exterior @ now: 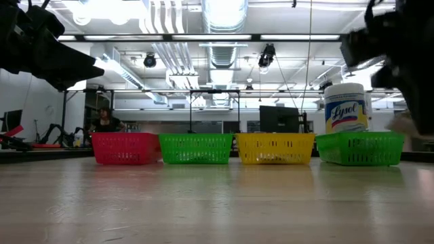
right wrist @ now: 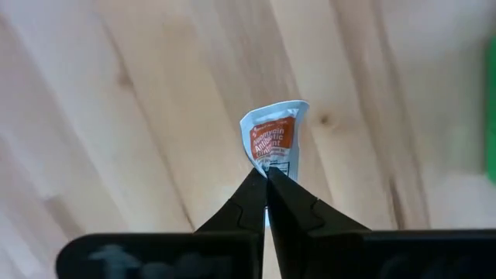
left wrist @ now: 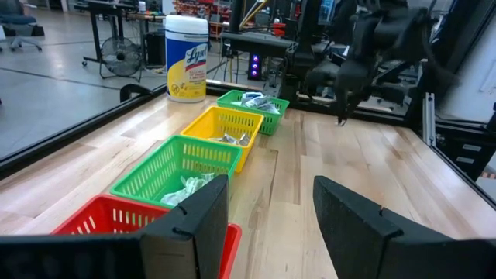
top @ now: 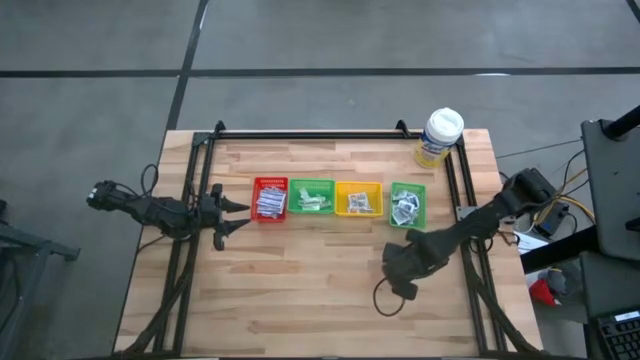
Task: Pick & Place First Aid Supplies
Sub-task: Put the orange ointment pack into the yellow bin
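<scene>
My right gripper (right wrist: 266, 172) is shut on a small white packet with orange print (right wrist: 273, 138). It hangs above the bare wood near the table's near right part (top: 405, 258), in front of the right-hand green tray (top: 407, 190). More packets lie in the row of trays: white strips in the red tray (top: 270, 183), others in the green tray (top: 312, 184), the yellow tray (top: 358, 186) and the right-hand green tray. My left gripper (top: 235, 215) is open beside the red tray, toward the table's left edge, and touches nothing (left wrist: 271, 225). My right gripper pinches the white and orange packet between its two fingers at one short edge (right wrist: 266, 164). The fingers point down at the table from above. The rest of the packet sticks out beyond the fingertips, slightly curled, clear of the wood below it.
A white-lidded, yellow-labelled tub (top: 440, 135) stands at the far right corner behind the trays. A black frame rail (top: 310, 134) runs along the far edge and down both sides. Bare wood (top: 300, 290) spreads across the near half of the table.
</scene>
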Available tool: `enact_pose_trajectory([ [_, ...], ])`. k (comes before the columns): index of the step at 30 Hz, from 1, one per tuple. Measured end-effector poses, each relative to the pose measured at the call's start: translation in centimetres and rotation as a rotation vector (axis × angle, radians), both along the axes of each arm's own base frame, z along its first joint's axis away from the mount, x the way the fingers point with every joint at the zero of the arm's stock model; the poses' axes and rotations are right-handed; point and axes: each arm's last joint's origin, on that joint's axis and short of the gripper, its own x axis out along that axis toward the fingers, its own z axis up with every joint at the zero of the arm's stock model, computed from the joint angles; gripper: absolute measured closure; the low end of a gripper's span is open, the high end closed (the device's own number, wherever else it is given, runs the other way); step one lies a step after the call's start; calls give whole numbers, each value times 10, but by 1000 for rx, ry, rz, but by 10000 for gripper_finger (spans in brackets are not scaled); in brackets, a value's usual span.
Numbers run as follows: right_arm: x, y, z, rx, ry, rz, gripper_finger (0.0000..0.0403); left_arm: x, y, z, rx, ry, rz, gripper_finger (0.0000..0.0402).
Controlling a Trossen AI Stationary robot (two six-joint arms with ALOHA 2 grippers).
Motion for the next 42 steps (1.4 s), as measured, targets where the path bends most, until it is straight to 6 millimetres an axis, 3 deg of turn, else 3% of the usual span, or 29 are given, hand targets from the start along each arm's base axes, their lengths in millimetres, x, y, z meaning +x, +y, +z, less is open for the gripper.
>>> enact_pose_trajectory([
  [12, 4, -22, 48, -97, -333, 31, 394, 0, 0, 0, 0, 0, 0, 213],
  [30, 62, -110, 57, -380, -253, 225, 394, 0, 0, 0, 0, 0, 0, 213],
  [37, 94, -135, 45, -422, -152, 351, 394, 0, 0, 0, 0, 0, 0, 213],
  [42, 105, -157, 31, -383, -72, 374, 394, 0, 0, 0, 0, -1, 0, 213],
])
